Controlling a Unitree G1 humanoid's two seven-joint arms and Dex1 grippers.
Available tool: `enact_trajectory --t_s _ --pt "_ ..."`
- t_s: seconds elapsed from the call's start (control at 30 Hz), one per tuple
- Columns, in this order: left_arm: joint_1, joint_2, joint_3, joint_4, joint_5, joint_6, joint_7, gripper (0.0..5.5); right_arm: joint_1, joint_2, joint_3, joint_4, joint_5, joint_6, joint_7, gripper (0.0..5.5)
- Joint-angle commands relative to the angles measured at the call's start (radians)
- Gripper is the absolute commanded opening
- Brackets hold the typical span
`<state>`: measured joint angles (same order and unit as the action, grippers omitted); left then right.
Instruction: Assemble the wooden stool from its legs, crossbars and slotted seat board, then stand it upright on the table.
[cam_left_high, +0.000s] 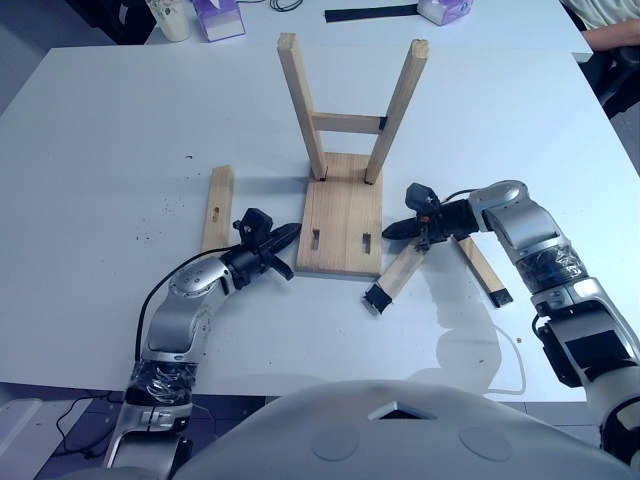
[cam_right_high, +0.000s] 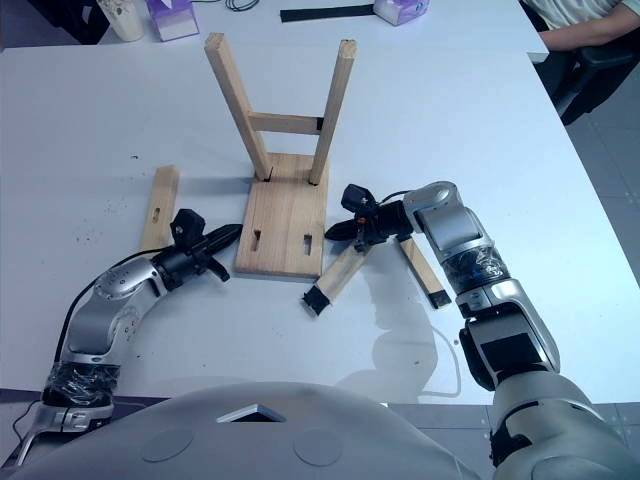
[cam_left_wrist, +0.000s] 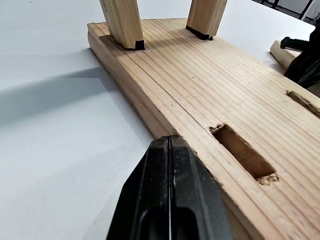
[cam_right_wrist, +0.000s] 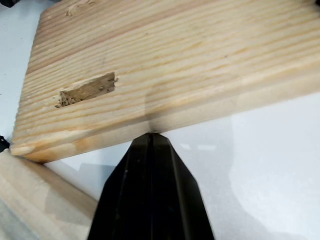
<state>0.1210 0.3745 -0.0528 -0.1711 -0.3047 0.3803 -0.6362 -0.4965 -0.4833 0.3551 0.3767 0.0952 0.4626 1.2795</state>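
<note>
Far left, a loose leg (cam_left_high: 217, 208) lies flat on the table (cam_left_high: 120, 120), apart from the action. Next comes the left gripper (cam_left_wrist: 170, 141), fingers pressed fully together, holding nothing, its tip right at the left edge of the seat board (cam_left_high: 340, 215), level with the near empty slot (cam_left_wrist: 243, 151).

The board lies flat mid-table. Two legs (cam_left_high: 302, 105) and a crossbar (cam_left_high: 347, 123) already stand in its far end, and both near slots are open.

On the other side, the right gripper (cam_right_wrist: 151, 136) is also clamped shut and empty, its tip meeting the board's right edge low by the table. Just beside it lie two more loose pieces (cam_left_high: 398, 272).

This looks like a two-sided nudge to square the board. To do it well, the grippers should press evenly from both sides and stay low on the edges. That way the board slides without swinging round, and the standing legs don't rock in their slots.
</note>
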Motion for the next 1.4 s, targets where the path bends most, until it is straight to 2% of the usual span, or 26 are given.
enact_trajectory --t_s 0.03,0.2,0.33,0.47,0.6,0.67,0.8,0.93,1.03,1.17,1.33,1.4 --pt "-0.033 -0.008 -0.010 0.026 -0.010 0.016 -0.007 0.00 -0.037 0.041 0.004 0.021 -0.004 -0.025 -0.025 0.02" --pt "-0.055 0.010 0.034 0.024 -0.032 0.014 -0.013 0.00 -0.021 0.009 -0.045 -0.024 0.026 -0.008 -0.036 0.02" --pt "-0.017 0.002 0.101 -0.064 -0.104 0.024 0.007 0.00 0.004 -0.039 -0.177 -0.158 0.122 0.076 -0.067 0.02" --pt "0.031 -0.025 0.193 -0.145 -0.171 0.031 0.067 0.00 0.053 -0.056 -0.369 -0.302 0.207 0.134 -0.211 0.02" --pt "0.070 -0.149 0.328 -0.284 -0.340 0.048 0.233 0.00 0.229 -0.028 -0.492 -0.436 0.197 0.097 -0.401 0.02" --pt "0.122 -0.235 0.371 -0.361 -0.404 0.041 0.342 0.00 0.316 -0.010 -0.502 -0.465 0.156 0.108 -0.513 0.02" --pt "0.289 -0.377 0.389 -0.390 -0.349 -0.011 0.507 0.00 0.491 0.077 -0.533 -0.615 0.123 0.133 -0.722 0.02" --pt "0.357 -0.472 0.372 -0.375 -0.229 -0.099 0.622 0.00 0.636 0.133 -0.528 -0.690 0.107 0.133 -0.826 0.56" --pt "0.374 -0.464 0.313 -0.343 -0.108 -0.159 0.624 0.00 0.744 0.140 -0.554 -0.695 0.104 0.101 -0.851 0.95" --pt "0.386 -0.473 0.277 -0.328 -0.035 -0.214 0.632 0.00 0.891 0.102 -0.596 -0.705 0.134 0.067 -0.794 1.61" --pt "0.483 -0.513 0.286 -0.355 -0.012 -0.287 0.654 0.00 0.930 0.011 -0.646 -0.726 0.218 0.094 -0.682 2.41" --pt "0.510 -0.529 0.288 -0.354 -0.012 -0.310 0.659 0.00 0.903 -0.007 -0.660 -0.745 0.267 0.135 -0.666 2.58"
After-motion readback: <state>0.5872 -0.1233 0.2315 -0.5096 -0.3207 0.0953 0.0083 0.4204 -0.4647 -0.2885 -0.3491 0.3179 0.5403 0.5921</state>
